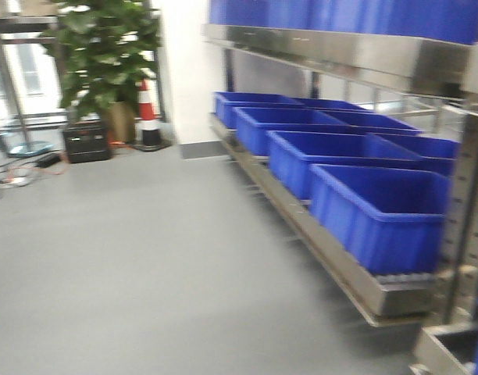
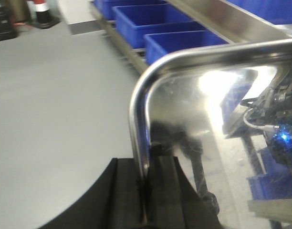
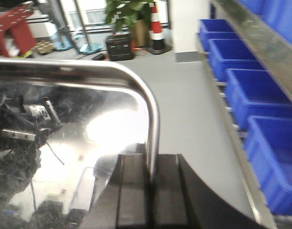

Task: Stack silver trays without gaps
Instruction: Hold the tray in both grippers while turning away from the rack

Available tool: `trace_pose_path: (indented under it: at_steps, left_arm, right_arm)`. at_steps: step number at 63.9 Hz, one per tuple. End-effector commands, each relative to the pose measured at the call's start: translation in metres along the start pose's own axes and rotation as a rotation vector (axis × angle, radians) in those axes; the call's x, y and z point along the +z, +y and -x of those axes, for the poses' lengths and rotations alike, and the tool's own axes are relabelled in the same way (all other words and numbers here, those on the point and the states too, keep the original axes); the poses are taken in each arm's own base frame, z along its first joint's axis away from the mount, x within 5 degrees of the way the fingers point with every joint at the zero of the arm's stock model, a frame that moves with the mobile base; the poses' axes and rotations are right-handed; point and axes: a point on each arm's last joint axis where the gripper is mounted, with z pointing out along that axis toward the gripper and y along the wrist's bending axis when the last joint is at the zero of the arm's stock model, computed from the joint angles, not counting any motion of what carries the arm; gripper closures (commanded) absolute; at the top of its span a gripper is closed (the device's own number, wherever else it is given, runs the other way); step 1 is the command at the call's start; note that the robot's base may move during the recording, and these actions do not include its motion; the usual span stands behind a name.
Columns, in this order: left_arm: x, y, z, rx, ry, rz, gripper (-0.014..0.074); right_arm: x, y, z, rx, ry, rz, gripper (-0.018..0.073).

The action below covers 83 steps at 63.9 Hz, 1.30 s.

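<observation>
Two grippers: the left gripper [image 2: 145,167] and the right gripper [image 3: 151,164] are each nipped narrow on a rolled rim, one black finger inside the edge and one outside.
Tray: a silver tray [image 2: 198,105] is held up over the floor [image 1: 145,258], gripped just beside a rounded corner. The right wrist view shows the same kind of hold, but I cannot tell whether it is the same tray.
Handling: likely stiff, thin and light, but mirror-slick, so it could swivel or slide in a pinch.
Hold: the rolled rim is the best purchase, with a grip on opposite sides for a level carry.
Nesting: the sloped sides should guide it home, but a tilted drop would likely leave one corner riding high.
Bins: blue bins [image 1: 379,211] line a low rack to the right.
Rail: a long steel shelf rail [image 1: 340,55] runs above them.
Far end: a cone [image 1: 148,117] and a plant [image 1: 106,47] stand by the wall.
Stack: no other tray shows.
</observation>
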Motion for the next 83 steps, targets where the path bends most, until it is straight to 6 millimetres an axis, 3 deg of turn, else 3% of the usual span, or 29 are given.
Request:
trace_pose_path:
  at_steps: [1,83]
  left_arm:
    - [-0.0035,-0.0115,0.0071,0.001,-0.065,-0.102,0.0613]
    - [-0.0035,-0.0117,0.0072,0.001,-0.067,-0.104,0.0613]
  right_arm:
    - [-0.0042,0.0149,0.0100,-0.015,-0.085,0.131,0.0626]
    - [-0.0042,0.0151,0.0101,-0.015,-0.086,0.133,0.0626]
